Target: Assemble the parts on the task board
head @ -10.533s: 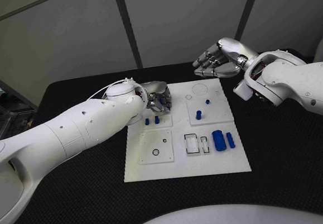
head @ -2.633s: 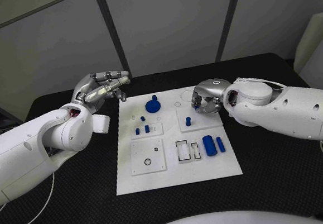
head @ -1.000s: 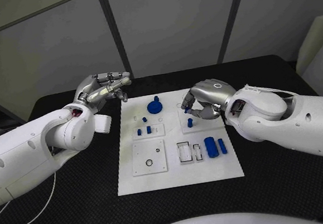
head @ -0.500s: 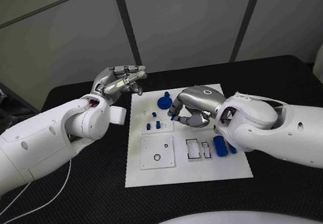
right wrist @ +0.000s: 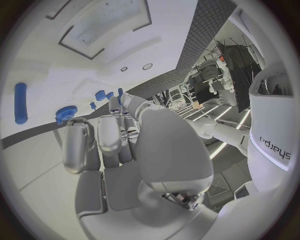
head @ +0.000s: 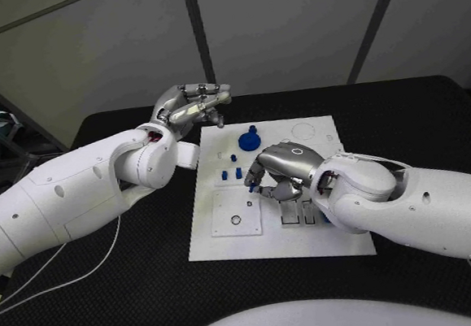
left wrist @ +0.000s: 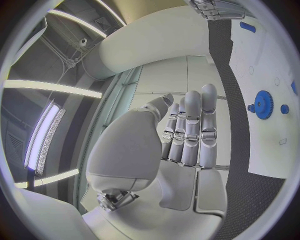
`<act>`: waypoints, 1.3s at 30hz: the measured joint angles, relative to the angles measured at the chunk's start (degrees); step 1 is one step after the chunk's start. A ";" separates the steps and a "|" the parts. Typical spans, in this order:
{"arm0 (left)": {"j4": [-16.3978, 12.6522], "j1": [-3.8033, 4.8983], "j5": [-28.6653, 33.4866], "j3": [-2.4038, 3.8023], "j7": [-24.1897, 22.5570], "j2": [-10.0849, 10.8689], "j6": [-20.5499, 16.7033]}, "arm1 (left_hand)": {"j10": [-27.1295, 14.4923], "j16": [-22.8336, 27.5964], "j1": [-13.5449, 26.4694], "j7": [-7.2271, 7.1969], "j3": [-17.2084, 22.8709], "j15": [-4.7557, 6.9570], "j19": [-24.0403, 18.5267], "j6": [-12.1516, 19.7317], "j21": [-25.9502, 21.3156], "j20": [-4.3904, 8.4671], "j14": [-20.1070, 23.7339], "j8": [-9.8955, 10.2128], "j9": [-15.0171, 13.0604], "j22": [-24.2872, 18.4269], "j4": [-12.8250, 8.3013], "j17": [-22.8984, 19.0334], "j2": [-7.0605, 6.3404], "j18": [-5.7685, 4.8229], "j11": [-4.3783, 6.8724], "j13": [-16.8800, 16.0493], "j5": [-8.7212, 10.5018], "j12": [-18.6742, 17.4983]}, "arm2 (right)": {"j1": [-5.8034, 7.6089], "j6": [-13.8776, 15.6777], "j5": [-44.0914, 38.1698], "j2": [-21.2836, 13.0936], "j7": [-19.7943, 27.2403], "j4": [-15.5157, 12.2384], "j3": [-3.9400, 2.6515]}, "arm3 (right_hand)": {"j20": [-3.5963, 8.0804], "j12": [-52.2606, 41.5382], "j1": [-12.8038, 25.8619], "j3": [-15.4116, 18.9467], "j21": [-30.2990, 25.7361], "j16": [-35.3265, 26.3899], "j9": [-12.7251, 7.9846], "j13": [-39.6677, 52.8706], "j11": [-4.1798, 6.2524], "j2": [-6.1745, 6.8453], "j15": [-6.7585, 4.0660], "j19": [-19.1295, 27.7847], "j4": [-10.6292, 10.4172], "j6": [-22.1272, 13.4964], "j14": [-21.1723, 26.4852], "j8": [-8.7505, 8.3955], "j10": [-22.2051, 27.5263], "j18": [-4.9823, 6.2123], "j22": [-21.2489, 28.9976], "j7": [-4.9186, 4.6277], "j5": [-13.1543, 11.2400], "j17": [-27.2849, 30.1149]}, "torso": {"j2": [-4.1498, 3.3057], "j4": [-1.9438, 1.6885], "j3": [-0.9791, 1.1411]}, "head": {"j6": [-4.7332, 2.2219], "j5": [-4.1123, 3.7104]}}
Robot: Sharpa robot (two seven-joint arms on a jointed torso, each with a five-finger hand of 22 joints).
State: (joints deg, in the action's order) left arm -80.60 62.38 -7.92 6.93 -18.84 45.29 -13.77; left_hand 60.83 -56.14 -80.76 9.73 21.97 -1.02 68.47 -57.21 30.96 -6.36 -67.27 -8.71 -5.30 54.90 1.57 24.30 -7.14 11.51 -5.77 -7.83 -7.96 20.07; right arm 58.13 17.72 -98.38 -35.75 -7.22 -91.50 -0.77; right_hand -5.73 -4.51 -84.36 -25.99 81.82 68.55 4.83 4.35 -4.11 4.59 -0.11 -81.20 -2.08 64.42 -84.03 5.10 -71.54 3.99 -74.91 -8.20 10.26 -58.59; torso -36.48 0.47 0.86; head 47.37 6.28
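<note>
Right hand (head: 275, 175), fingers curled with grasp unclear, now farther across task board (head: 236, 228); left hand (head: 190, 108) empty, fingers together.

The right hand (head: 275, 175) lies over the middle of the task board (head: 231, 233), hiding the parts and recesses under it; its fingertips curl beneath the palm in the head view, so whether they hold a part cannot be told. The right arm covers the board's right edge. The small blue pegs (head: 229, 175) beside the hand are short and upright. The left hand (head: 192, 105) is raised off the board's far left corner, its fingers curled; nothing sits in them.
</note>
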 measured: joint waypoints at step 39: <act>0.18 0.08 0.02 0.00 0.43 -0.36 0.11 | -0.41 0.00 0.22 -0.01 -0.33 -0.20 -0.21 0.00 -0.44 -0.21 0.20 0.00 0.05 -0.24 0.33 -0.11 0.22 0.00 0.00 -0.04 0.00 0.29 | -0.81 -4.40 -0.49 2.69 0.03 2.80 1.24 | 0.00 0.22 0.30 0.00 0.00 0.00 -0.01 -0.03 -0.01 0.30 0.00 0.00 0.00 0.10 0.00 -0.35 0.00 0.00 0.01 -0.12 0.21 0.30 | 0.08 0.01 0.01 | 1.66 1.55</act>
State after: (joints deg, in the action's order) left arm -80.42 62.45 -7.90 6.93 -18.42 44.93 -13.66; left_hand 60.41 -56.14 -80.53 9.72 21.65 -1.23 68.26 -57.22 30.52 -6.57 -67.07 -8.71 -5.25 54.66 1.89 24.18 -6.92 11.51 -5.77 -7.87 -7.96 20.36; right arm 57.32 13.32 -98.87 -33.06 -7.19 -88.70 0.47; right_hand -5.73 -4.29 -84.06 -25.99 81.82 68.55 4.82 4.32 -4.12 4.90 -0.11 -81.19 -2.09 64.51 -84.03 4.74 -71.54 3.99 -74.91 -8.31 10.48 -58.29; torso -36.40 0.48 0.86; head 49.03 7.83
